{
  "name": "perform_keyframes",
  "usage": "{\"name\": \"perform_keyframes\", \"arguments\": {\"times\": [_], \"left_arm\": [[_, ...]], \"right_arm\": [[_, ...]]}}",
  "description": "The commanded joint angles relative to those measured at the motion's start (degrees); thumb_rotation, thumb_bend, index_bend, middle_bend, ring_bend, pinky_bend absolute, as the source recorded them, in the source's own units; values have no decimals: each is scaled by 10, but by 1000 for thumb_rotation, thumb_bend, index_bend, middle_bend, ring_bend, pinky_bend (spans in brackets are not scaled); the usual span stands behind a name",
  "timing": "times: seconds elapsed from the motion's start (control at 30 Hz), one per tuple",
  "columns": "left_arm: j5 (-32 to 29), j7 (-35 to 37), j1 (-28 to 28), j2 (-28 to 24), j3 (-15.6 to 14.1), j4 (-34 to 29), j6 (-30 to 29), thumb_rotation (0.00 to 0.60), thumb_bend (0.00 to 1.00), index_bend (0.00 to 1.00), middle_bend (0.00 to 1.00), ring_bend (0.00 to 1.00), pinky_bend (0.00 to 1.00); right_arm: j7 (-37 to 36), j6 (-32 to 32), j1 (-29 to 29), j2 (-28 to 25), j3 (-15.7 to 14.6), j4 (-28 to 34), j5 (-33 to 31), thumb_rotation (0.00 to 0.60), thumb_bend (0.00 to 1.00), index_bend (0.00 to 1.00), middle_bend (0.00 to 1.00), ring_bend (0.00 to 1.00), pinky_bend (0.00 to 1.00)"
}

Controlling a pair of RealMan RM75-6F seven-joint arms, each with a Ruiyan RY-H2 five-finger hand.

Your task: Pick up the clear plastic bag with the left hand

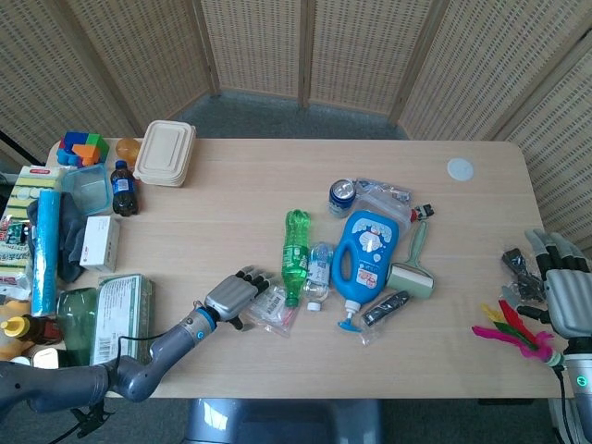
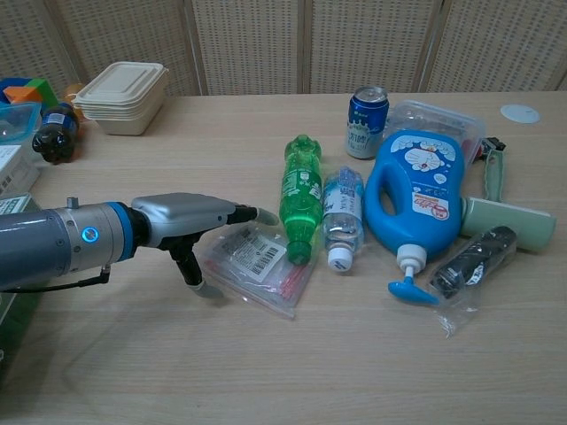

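The clear plastic bag (image 1: 274, 306) (image 2: 260, 265), with a white barcode label and red items inside, lies flat on the table just left of a green bottle (image 2: 300, 196). My left hand (image 1: 235, 298) (image 2: 189, 220) hovers at the bag's left edge. Its fingers (image 2: 246, 214) stretch out over the bag's top corner and its thumb (image 2: 192, 273) points down to the table beside the bag's left edge. Nothing is gripped. My right hand (image 1: 565, 293) is far off at the table's right edge, fingers apart and empty, seen only in the head view.
Right of the bag lie a small water bottle (image 2: 342, 217), a blue detergent jug (image 2: 421, 190), a can (image 2: 365, 111), a lint roller (image 2: 505, 218) and a black item in a wrapper (image 2: 474, 259). Boxes and bottles crowd the left edge (image 1: 65, 250). Coloured feathers (image 1: 507, 327) lie near my right hand.
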State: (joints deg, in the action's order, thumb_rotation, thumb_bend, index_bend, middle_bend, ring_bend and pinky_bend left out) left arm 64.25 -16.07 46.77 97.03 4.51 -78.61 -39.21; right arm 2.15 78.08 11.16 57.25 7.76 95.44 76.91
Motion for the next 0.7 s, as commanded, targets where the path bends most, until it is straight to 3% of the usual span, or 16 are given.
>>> {"name": "perform_keyframes", "arguments": {"times": [0.03, 0.17, 0.37, 0.5, 0.7], "left_arm": [[1, 4, 2, 9, 0, 10, -4, 600, 246, 129, 34, 0, 0], [6, 18, 0, 19, 5, 19, -15, 600, 246, 230, 136, 16, 0], [18, 30, -4, 31, 6, 37, -31, 600, 253, 411, 333, 207, 0], [19, 38, -5, 38, 4, 47, -29, 600, 334, 499, 406, 293, 11], [25, 48, -14, 41, 14, 51, -58, 600, 463, 625, 539, 430, 150]], "right_arm": [[-1, 1, -1, -1, 0, 1, 0, 415, 322, 0, 0, 0, 0], [-2, 3, -3, -3, 1, 3, 1, 418, 321, 0, 0, 0, 0], [-10, 3, -5, -5, 2, 5, 0, 420, 321, 0, 0, 0, 0], [-16, 4, -7, -5, 2, 5, 0, 413, 321, 0, 0, 0, 0], [-17, 4, -7, -7, 4, 6, 1, 415, 320, 0, 0, 0, 0]]}}
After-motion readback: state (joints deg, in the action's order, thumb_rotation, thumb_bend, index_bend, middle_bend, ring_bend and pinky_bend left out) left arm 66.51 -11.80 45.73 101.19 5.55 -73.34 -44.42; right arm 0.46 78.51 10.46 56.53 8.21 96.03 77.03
